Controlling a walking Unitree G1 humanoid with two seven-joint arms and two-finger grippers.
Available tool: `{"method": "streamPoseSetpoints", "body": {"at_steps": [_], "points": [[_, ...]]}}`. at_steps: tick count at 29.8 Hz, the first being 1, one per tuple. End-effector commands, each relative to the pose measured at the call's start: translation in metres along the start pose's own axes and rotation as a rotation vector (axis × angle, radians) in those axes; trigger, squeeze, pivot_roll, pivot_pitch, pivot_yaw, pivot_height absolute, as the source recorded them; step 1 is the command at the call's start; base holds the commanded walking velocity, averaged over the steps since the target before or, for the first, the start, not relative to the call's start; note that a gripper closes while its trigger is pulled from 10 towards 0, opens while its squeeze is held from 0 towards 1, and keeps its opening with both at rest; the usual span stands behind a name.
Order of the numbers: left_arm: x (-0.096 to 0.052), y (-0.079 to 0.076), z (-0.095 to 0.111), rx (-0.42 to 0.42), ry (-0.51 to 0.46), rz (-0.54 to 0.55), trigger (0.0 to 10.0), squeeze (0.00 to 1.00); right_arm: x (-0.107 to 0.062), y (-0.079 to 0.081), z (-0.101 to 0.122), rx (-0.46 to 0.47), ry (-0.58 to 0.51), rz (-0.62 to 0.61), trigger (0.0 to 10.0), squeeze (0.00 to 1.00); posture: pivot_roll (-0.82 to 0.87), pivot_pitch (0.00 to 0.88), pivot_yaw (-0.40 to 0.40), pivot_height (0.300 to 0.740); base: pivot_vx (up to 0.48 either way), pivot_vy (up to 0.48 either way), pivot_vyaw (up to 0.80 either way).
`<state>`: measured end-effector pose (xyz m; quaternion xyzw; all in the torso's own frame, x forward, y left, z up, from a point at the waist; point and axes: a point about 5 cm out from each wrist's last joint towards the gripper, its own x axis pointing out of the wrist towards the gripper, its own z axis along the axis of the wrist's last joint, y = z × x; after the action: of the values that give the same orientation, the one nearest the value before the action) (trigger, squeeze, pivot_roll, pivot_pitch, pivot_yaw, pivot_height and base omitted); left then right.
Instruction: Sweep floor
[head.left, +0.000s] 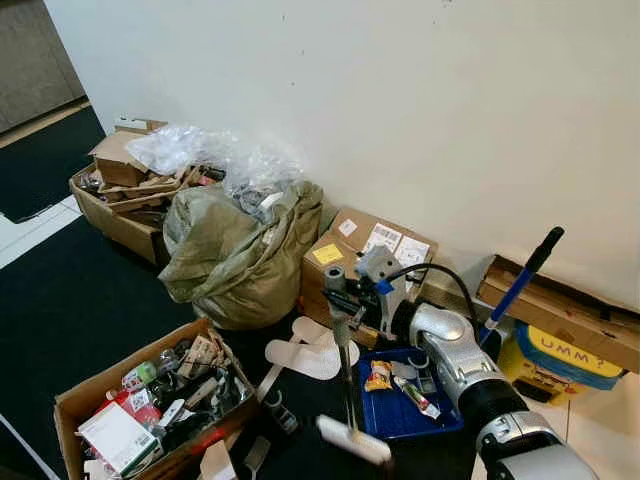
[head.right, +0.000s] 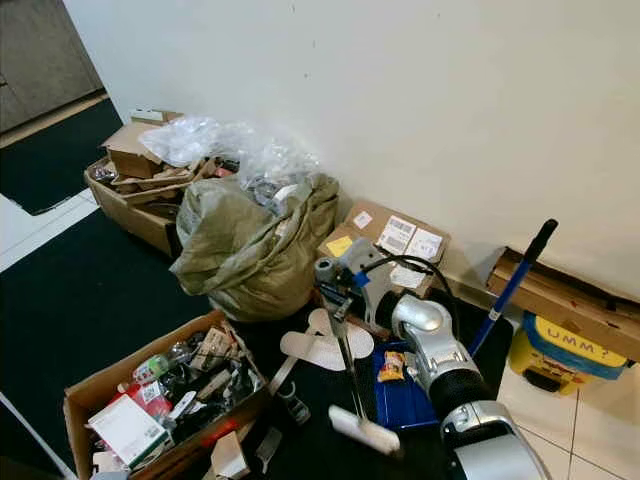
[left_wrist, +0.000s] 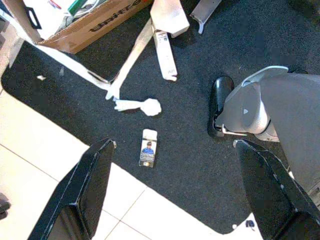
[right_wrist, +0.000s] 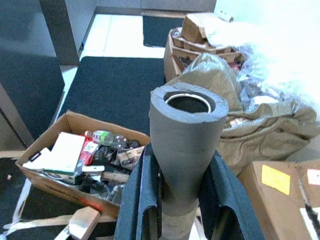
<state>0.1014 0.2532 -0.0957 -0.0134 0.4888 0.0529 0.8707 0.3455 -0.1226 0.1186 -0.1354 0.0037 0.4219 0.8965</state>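
One broom (head.left: 347, 400) in play: a thin metal pole with a grey foam grip on top and a pale flat head, standing lower centre of the frame on the black mat (head.left: 70, 310). The right gripper (right_wrist: 182, 200) pinches that grip, fingers pressed on both sides. One blue-handled tool (head.left: 520, 285) leans at the right wall. Three open cardboard boxes, one olive sack (head.left: 235, 255), one blue tray (head.left: 400, 410). The left gripper (left_wrist: 172, 190) hangs with fingers spread over a card (left_wrist: 148, 148) and crumpled paper (left_wrist: 142, 106). Box contents are too jumbled to count.
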Motion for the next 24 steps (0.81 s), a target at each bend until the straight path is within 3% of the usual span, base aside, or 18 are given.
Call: {"method": "streamPoseSetpoints", "body": {"at_steps": [1,6,8,14,19,21,23,24], "points": [[-0.002,0.004,-0.005,0.000,0.018,0.008,10.0,0.00,0.003,-0.006,0.015,-0.038,-0.061,-0.008,10.0,0.00,-0.02,0.099,0.025,0.740,0.000,0.000,0.00],[-0.002,0.004,-0.004,-0.004,0.017,0.008,10.0,0.00,0.002,-0.009,0.004,-0.056,0.050,-0.037,10.0,0.00,-0.02,0.100,0.022,0.740,0.000,0.000,0.00],[-0.002,0.004,-0.004,-0.006,0.017,0.008,10.0,0.00,0.003,-0.009,-0.005,-0.023,0.127,-0.071,10.0,0.00,-0.03,0.099,0.024,0.740,0.000,0.000,0.00],[-0.002,0.003,-0.005,-0.009,0.019,0.005,10.0,0.00,0.004,-0.010,-0.010,0.019,0.182,-0.100,10.0,0.00,-0.03,0.098,0.022,0.740,0.000,0.000,0.00],[-0.002,0.002,-0.005,-0.013,0.018,0.002,10.0,0.00,0.003,-0.027,-0.007,0.088,0.197,-0.294,10.0,0.00,-0.03,0.102,0.020,0.740,0.000,0.000,0.00],[-0.002,0.002,-0.005,-0.013,0.018,0.002,10.0,0.00,0.003,-0.028,-0.006,0.089,0.199,-0.305,10.0,0.00,-0.03,0.102,0.020,0.740,0.000,0.000,0.00],[-0.002,0.002,-0.005,-0.015,0.018,0.001,10.0,0.00,-0.002,-0.043,-0.002,0.131,0.207,-0.480,10.0,0.00,-0.04,0.100,0.018,0.740,0.000,0.000,0.00],[-0.002,0.002,-0.005,-0.015,0.018,0.001,10.0,0.00,-0.002,-0.043,-0.002,0.131,0.207,-0.480,10.0,0.00,-0.04,0.100,0.018,0.740,0.000,0.000,0.00]]}}
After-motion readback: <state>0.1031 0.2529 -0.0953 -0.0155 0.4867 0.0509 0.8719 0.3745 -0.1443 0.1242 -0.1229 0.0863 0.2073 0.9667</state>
